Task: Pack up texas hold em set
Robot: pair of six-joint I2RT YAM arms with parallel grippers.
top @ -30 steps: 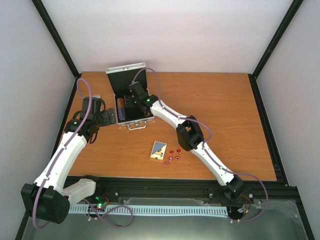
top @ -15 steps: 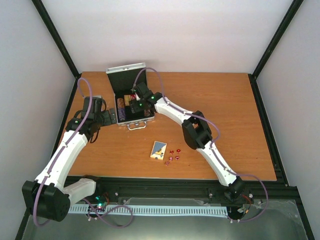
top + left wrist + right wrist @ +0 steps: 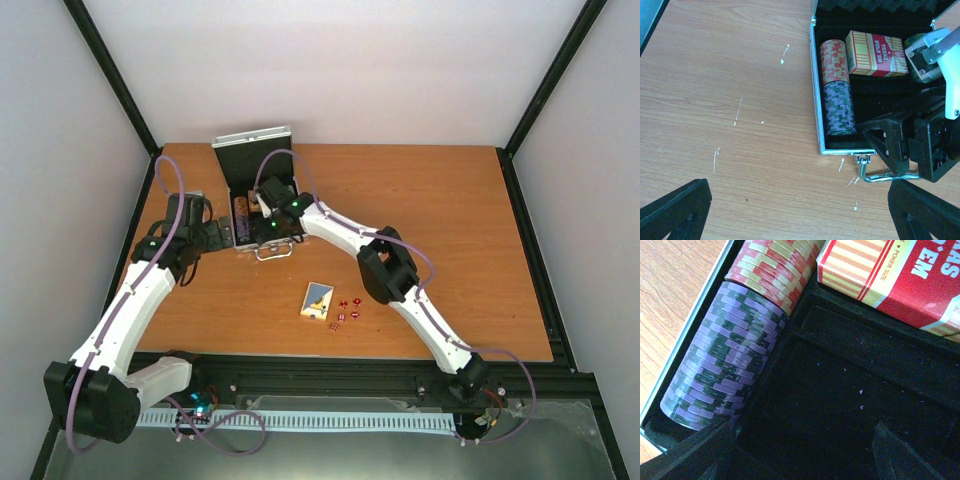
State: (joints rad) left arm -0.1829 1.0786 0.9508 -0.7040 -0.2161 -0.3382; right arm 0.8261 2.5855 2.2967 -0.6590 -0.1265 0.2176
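Observation:
The silver briefcase (image 3: 238, 222) lies open, its lid (image 3: 251, 148) standing at the back. In the left wrist view it holds a red-yellow chip stack (image 3: 834, 61), a purple-green chip stack (image 3: 838, 107) and the red card deck (image 3: 875, 53). My right gripper (image 3: 272, 224) is open and empty inside the case, over a bare black compartment (image 3: 850, 400) beside the purple-green stack (image 3: 725, 365) and the red deck (image 3: 890, 275). My left gripper (image 3: 207, 236) is open and empty above the table left of the case. The blue-yellow deck (image 3: 318, 300) and the tiny red dice (image 3: 346, 310) lie on the table.
The case's metal handle (image 3: 880, 176) sticks out toward the near side. Another chip stack (image 3: 912, 42) shows partly behind the right arm. The wooden table (image 3: 450, 230) is framed by black posts and white walls.
My right gripper has moved toward the near side of the case, away from the red deck. The left arm has not moved.

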